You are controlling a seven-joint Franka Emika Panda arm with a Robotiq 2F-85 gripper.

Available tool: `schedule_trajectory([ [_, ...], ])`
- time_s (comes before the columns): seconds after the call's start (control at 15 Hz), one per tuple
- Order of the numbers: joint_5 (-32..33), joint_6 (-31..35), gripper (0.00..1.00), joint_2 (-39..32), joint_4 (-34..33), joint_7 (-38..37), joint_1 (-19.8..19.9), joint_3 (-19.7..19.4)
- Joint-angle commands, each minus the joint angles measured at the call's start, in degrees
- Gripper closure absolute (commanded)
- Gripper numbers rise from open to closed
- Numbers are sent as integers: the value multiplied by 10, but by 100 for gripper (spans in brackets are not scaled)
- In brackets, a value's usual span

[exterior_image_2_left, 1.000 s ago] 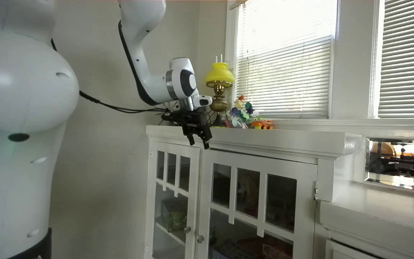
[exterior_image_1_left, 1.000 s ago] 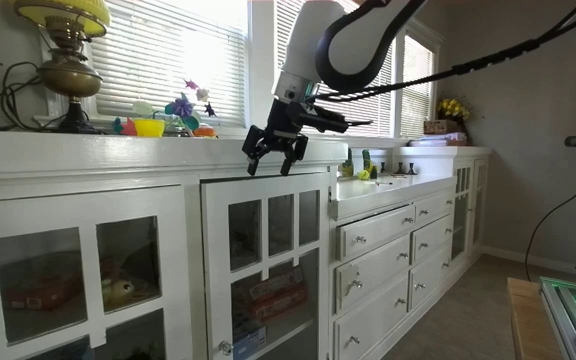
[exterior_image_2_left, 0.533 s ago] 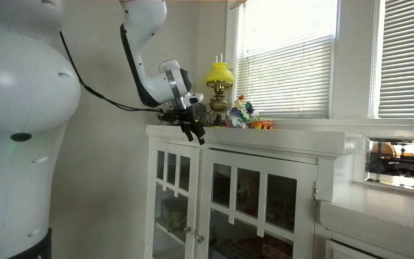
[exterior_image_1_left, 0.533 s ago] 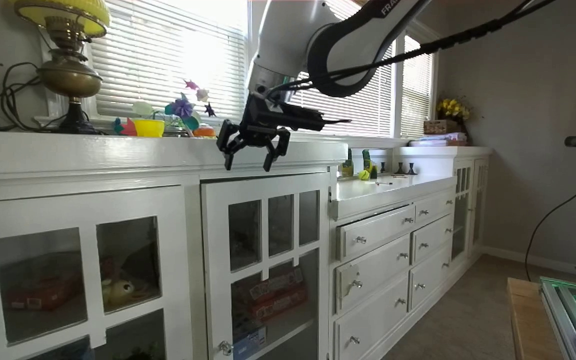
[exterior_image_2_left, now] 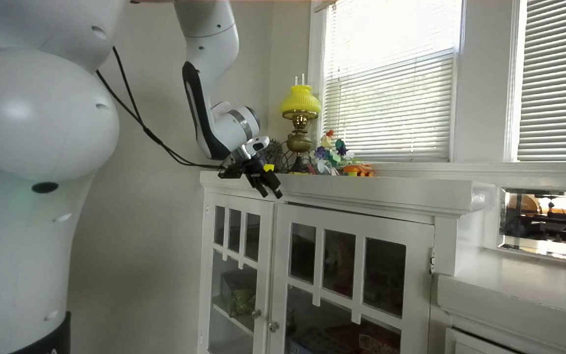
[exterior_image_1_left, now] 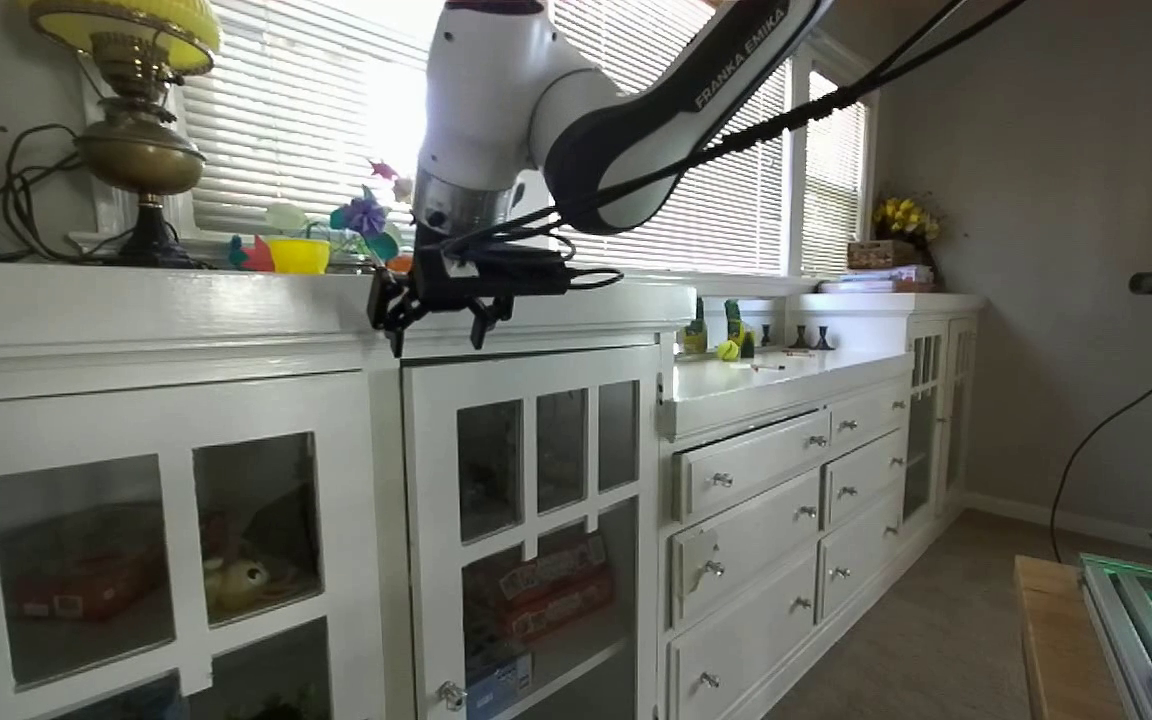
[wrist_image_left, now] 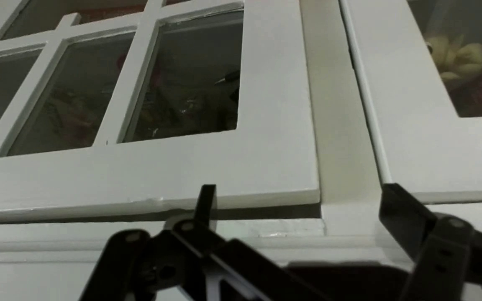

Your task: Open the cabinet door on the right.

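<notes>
Black gripper [exterior_image_1_left: 437,345] is hanging wide near the cabinet door [exterior_image_1_left: 548,525]

Its fingers [wrist_image_left: 404,217] are standing far apart; any touch, I cannot tell. In both exterior views, this cabinet door is standing right of the neighbour door [exterior_image_1_left: 184,550], its bottom cut off, its contents [exterior_image_1_left: 561,605] looking dim.

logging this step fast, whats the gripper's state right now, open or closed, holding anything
Robotiq gripper: open, its fingers spread apart, holding nothing.

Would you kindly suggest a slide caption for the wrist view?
Inverted view: the open, empty gripper near the white cabinet door, a dark gap along the door's top edge.
</notes>
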State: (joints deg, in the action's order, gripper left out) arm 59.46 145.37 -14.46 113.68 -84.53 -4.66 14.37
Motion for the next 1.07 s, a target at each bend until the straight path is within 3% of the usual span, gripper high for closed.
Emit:
schedule_trajectory([
  [0.0, 36, -47, 0, -66, -80, -32, -61, -47],
  [0.4, 50, -122, 0, -117, -142, -38, -116, -97],
  [0.93, 35, -222, 0, -155, -188, -16, -137, -101],
  [1.0, 34, -227, 25, -156, -190, -19, -138, -100],
])
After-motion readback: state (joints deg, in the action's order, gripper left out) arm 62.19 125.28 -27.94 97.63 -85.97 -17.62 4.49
